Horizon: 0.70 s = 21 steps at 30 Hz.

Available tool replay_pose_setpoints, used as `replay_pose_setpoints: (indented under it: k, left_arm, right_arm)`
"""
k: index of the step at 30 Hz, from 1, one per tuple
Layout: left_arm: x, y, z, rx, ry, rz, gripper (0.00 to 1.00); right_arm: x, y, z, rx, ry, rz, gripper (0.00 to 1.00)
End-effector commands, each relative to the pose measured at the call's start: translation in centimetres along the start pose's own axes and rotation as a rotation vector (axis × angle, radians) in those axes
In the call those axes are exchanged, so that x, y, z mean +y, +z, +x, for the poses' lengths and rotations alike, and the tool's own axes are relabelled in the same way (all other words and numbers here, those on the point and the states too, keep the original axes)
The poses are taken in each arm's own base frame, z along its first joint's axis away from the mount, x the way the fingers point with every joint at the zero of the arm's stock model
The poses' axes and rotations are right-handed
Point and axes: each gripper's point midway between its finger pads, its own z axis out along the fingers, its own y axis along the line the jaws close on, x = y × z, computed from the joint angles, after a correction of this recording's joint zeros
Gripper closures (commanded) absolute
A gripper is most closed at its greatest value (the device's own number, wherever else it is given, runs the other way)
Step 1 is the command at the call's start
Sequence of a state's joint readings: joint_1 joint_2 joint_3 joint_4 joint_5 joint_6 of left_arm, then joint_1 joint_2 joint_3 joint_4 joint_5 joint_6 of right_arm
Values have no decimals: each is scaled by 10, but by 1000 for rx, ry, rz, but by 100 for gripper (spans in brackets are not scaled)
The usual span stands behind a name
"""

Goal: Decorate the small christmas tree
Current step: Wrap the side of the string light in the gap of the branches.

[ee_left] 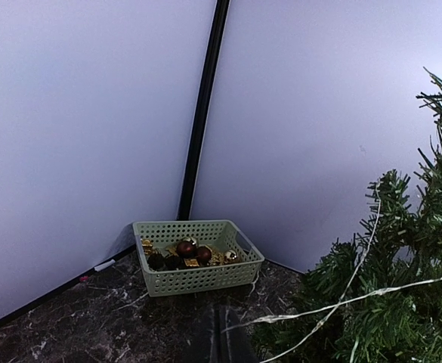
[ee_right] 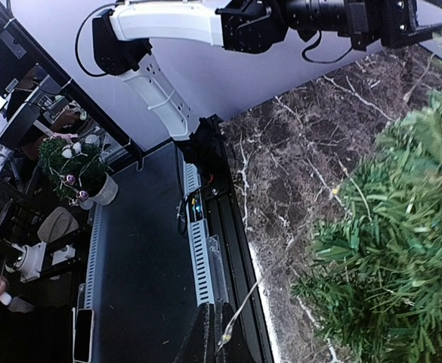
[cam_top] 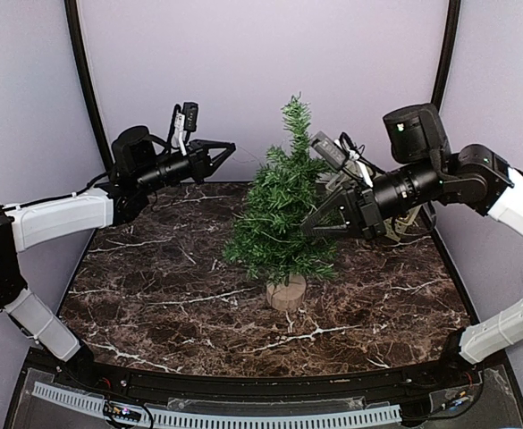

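Slotted cable duct runs along the near edge, with the arm bases at either end. Beyond it is the dark marble-pattern table with white veins.

small christmas tree: upright, about table centre, a touch right of middle, standing on its round wooden stump base.

left gripper: raised to about tree-top height, left of the tree and apart from it, pointing right. In the left wrist view the fingers are pressed together. A thin pale wire starts right at their tips and runs right into the branches. A second strand climbs through the foliage. Reads as pinched on the wire.

right gripper: tips in front of the tree, clear of the branches, roughly mid height. In the right wrist view the fingers are closed and wire of the same kind comes out between the tips, so it is gripping wire too. Can't tell whether it's the same strand.

Pale green perforated basket: far right corner of the table, near the walls and behind the right arm. It holds dark red and gold baubles.

The right wrist view also catches a second little tree off the table, in a pale pot, with pale baubles on it.
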<state>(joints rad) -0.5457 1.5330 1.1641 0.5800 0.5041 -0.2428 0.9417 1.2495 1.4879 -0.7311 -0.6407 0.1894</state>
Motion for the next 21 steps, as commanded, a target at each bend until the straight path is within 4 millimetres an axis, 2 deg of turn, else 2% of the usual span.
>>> replay_pose_setpoints:
  k: [1, 6, 12, 13, 16, 21]
  left_arm:
    - [-14, -12, -19, -70, 38, 48, 97]
    - [-18, -12, -10, -54, 17, 76, 95]
    - [-20, -12, 4, -12, -10, 103, 88]
    - [-22, -12, 7, 3, -17, 112, 83]
    - [-23, -19, 13, 14, -38, 103, 60]
    - [-27, -44, 17, 7, -62, 46, 41]
  right_arm:
    - [11, 1, 9, 4, 16, -29, 100]
    - [4, 5, 19, -4, 48, -5, 100]
    - [-14, -7, 17, -102, 82, 123, 100]
    - [-17, -10, 17, -117, 88, 144, 100]
    - [-22, -14, 21, -141, 109, 173, 100]
    - [-35, -5, 42, -106, 151, 197, 100]
